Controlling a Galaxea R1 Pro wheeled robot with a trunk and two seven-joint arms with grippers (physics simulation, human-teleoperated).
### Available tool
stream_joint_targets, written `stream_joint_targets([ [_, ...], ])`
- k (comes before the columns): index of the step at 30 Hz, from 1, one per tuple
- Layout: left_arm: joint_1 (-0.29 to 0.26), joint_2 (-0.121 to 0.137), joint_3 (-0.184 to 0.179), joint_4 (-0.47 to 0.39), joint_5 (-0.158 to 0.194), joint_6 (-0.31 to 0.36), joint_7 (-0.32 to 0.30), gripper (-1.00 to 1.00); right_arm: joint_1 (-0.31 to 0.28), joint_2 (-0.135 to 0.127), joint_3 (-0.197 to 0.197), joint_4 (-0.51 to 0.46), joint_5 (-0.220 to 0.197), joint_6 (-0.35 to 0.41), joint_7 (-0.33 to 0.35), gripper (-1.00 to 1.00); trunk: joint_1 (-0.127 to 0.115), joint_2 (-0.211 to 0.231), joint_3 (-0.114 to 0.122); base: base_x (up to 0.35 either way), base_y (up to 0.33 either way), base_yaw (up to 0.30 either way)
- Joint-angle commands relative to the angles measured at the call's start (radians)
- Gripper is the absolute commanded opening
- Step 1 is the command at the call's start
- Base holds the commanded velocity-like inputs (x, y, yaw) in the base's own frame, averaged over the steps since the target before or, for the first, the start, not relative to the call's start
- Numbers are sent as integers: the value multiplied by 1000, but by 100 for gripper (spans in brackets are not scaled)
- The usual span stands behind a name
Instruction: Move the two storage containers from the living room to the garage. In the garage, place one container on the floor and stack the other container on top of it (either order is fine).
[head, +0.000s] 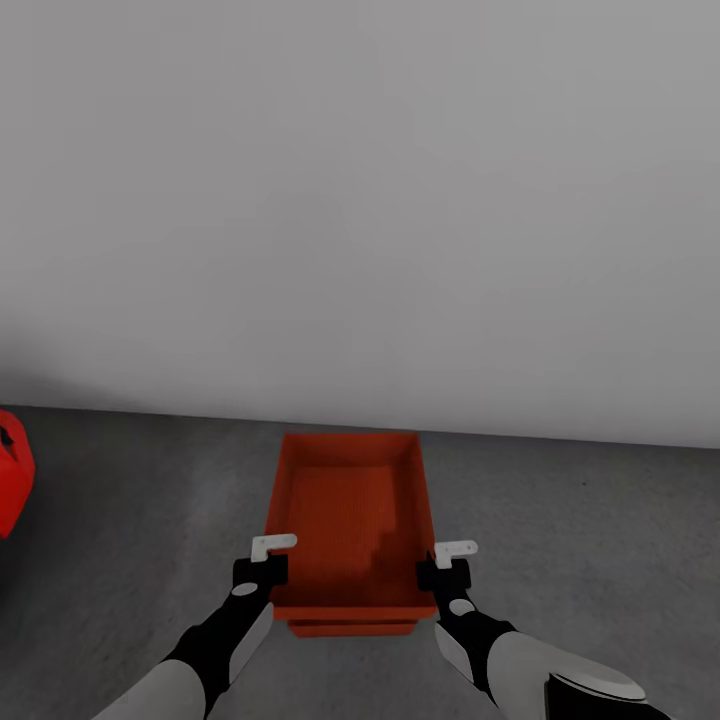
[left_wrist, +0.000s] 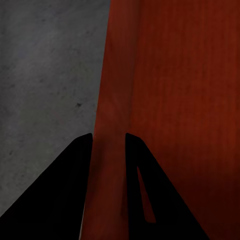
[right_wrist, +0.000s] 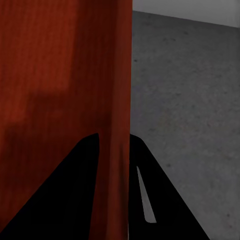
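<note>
**Bin gripped by both side walls, over the garage floor**

Head view: an orange-red bin (head: 350, 520) is in front of the robot over the grey concrete floor (head: 150, 500), near the plain white wall (head: 360, 200). Under its near edge a second orange lip (head: 352, 627) pokes out; can't tell if it's part of the same bin or another bin underneath, so can't tell either if this is a stack, fully seated or not. A bit of red car (head: 12, 485) at the left edge.

Left gripper (head: 262, 566) is at the bin's left wall, right gripper (head: 445, 572) at the right wall, both near the near end. Left wrist view: the two dark fingers (left_wrist: 60, 195) straddle the bin's wall (left_wrist: 112, 125), one inside, one outside, pressed against it = clamped on the wall. Right wrist view, same: fingers (right_wrist: 75, 195) either side of the wall (right_wrist: 117, 100), closed on it.

Handling, my guess: stiff plastic, empty, so light; smooth walls = slippery, thin rim may flex a little. Pinching opposite long walls, w/ both arms level, looks the sound hold; a grip this near one end may let the far end dip. Letting go unevenly could skew the bin.
</note>
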Motion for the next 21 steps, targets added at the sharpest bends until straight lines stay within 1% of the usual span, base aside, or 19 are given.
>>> stream_joint_targets([
  [1,-1,1,58,0,28,5,36,-100,-1,0,-26,-2,5,-19,-2,-100,4,-8,-4,0,0,0],
  [21,-1,3,58,0,28,5,37,-100,-1,0,-26,-1,5,-21,-2,-100,81,-148,-67,0,0,0],
])
